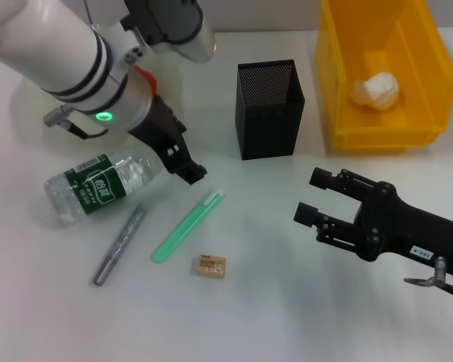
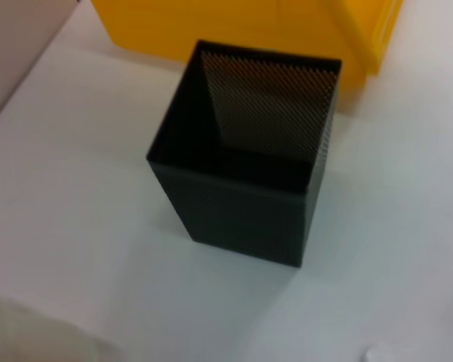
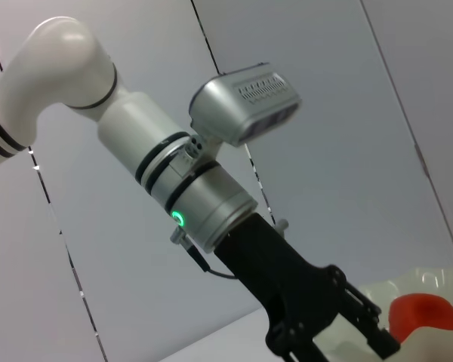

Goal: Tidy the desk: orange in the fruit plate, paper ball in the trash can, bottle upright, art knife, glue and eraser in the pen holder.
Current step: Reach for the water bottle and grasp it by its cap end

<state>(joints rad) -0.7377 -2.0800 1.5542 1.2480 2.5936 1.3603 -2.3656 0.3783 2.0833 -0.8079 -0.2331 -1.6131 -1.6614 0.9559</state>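
Bottle (image 1: 98,187) lies on its side on the tabletop (image 1: 272,302), at nine o'clock from the pen holder (image 1: 269,109). Left gripper (image 1: 190,173) hovers beside it, fingers apart, empty. Right gripper (image 1: 311,197) gapes, empty.

The left arm (image 3: 174,181), white with a lit green ring, was seen reaching downward, ending in the black left gripper (image 3: 325,332). Just beside it, the orange (image 3: 423,317) was seen resting in the pale fruit plate (image 3: 377,290).
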